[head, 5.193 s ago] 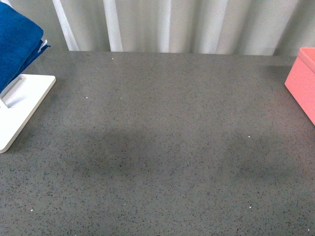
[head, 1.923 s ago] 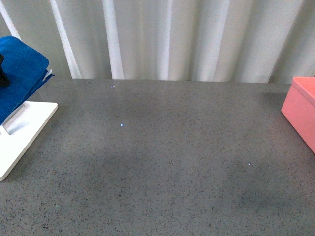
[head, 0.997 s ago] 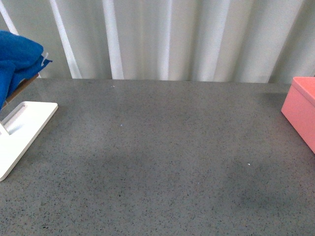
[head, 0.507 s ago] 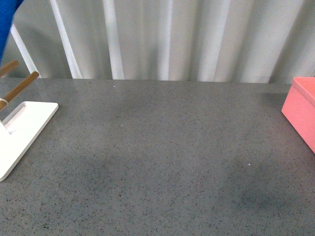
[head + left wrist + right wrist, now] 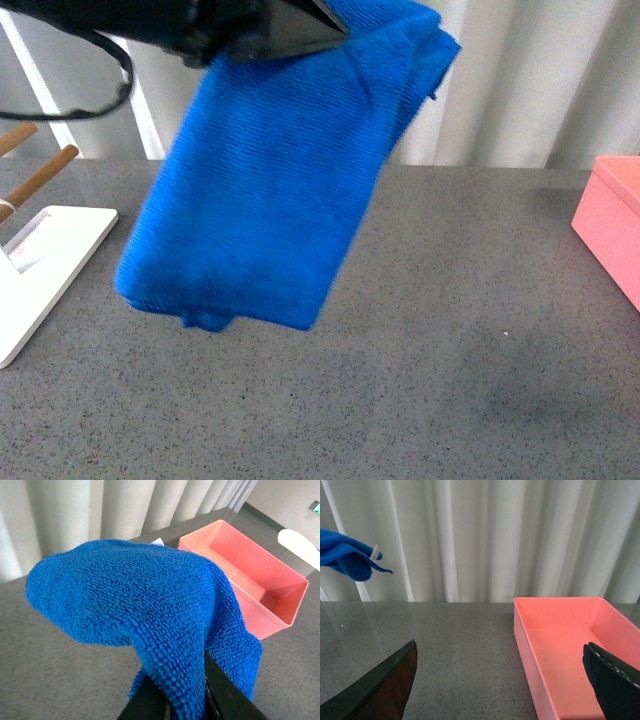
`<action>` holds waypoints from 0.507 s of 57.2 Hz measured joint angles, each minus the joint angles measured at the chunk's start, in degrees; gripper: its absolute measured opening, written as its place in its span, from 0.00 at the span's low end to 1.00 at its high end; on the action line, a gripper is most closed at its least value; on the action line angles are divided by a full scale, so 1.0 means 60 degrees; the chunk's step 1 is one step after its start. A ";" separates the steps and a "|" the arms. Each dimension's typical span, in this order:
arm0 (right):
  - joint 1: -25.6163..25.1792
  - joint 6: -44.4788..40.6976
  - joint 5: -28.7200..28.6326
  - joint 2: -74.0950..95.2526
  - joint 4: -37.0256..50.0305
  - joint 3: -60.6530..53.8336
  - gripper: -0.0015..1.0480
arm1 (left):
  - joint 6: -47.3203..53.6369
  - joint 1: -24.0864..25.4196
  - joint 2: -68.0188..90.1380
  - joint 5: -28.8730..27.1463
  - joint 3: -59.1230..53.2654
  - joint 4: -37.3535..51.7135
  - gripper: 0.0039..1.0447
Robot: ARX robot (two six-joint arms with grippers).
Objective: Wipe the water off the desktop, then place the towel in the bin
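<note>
On the near desktop (image 5: 450,400) there's no puddle I can make out, only faint darker patches. Above its middle the towel (image 5: 255,200) hangs clear of the surface. It's gripped at its top fold, probably so it drapes free for wiping. The left gripper (image 5: 187,702) is clamped on it: cloth bunches over and between the fingers (image 5: 150,700), and the bulk dangles below. The right gripper (image 5: 500,647) is spread wide, holding nothing, hovering near the bin (image 5: 560,645). The bin sits far right, the white stand (image 5: 40,270) with wooden pegs (image 5: 45,175) far left, curtain behind.
</note>
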 joint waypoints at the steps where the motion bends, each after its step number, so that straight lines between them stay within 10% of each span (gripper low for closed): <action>1: 0.0000 -0.0004 0.0000 0.0000 0.0000 0.0000 0.93 | -0.0142 -0.0073 0.0091 0.0036 -0.0047 0.0215 0.05; 17: 0.0000 0.0000 0.0000 0.0000 0.0000 0.0000 0.93 | -0.2218 -0.0663 0.1005 0.0266 -0.0342 0.3034 0.05; 24: -0.1705 -0.2677 -0.4058 0.2095 -0.3311 0.1406 0.93 | -0.2827 -0.0801 0.1406 -0.0018 -0.0160 0.3370 0.05; 29: -0.2626 -0.3432 -0.5166 0.2692 -0.3821 0.2058 0.93 | -0.3013 -0.0849 0.1501 -0.0095 -0.0018 0.3384 0.05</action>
